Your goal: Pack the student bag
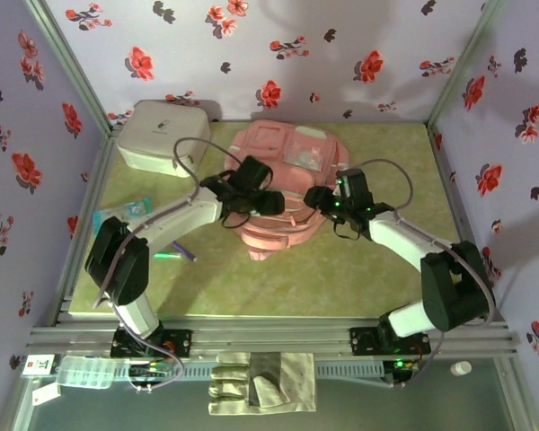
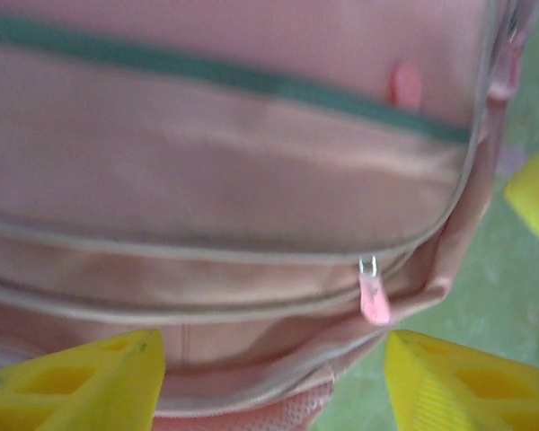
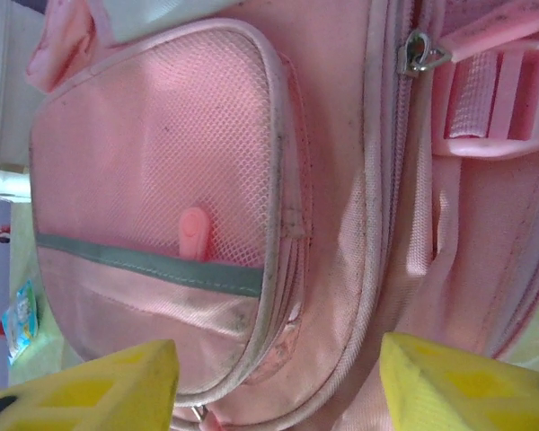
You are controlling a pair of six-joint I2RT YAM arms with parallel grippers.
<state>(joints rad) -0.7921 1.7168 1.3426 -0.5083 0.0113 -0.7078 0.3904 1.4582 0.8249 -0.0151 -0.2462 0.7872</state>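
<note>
**Both grippers open over the student bag, mid-table**

Left arm: the upper link rises from the base, and the forearm reaches forward and inward, wrist bent down. The left gripper (image 1: 274, 203) sits over the near left part of the student bag (image 1: 287, 148). In its wrist view the two yellow fingers (image 2: 81, 382) stand well apart, with nothing clamped between them. So the left gripper (image 2: 271, 341) is open. The bag's pink fabric (image 2: 234, 162) lies straight ahead of the fingers and spans the gap. A green stripe (image 2: 251, 83) runs across the far side. A pink zip pull (image 2: 375, 302) hangs on a small metal ring just ahead of the right-hand finger. I cannot tell whether the fingertips touch the cloth.

Right arm: it mirrors the left, elbow out at the table's right side, forearm angled inward. The right gripper (image 1: 316, 199) is at the bag's near right flank, close to the left gripper, the two pointing toward each other. In its wrist view the yellow fingers (image 3: 90, 386) are spread wide, holding nothing, so the right gripper (image 3: 278, 343) is open. Ahead of it is the bag (image 3: 341, 206), with the mesh pocket (image 3: 162, 135) in front of the left-hand finger. A small pink pull (image 3: 194, 232) rests against the mesh. A pink buckle (image 3: 503, 103) lies farther off beyond the right-hand finger.

Surroundings: a white-grey zip case (image 1: 162, 135) sits beyond the left arm, apart from the bag. A teal packet (image 1: 126, 214) and a pen (image 1: 175, 255) lie on the green table (image 1: 359, 265) beside the left forearm.
</note>
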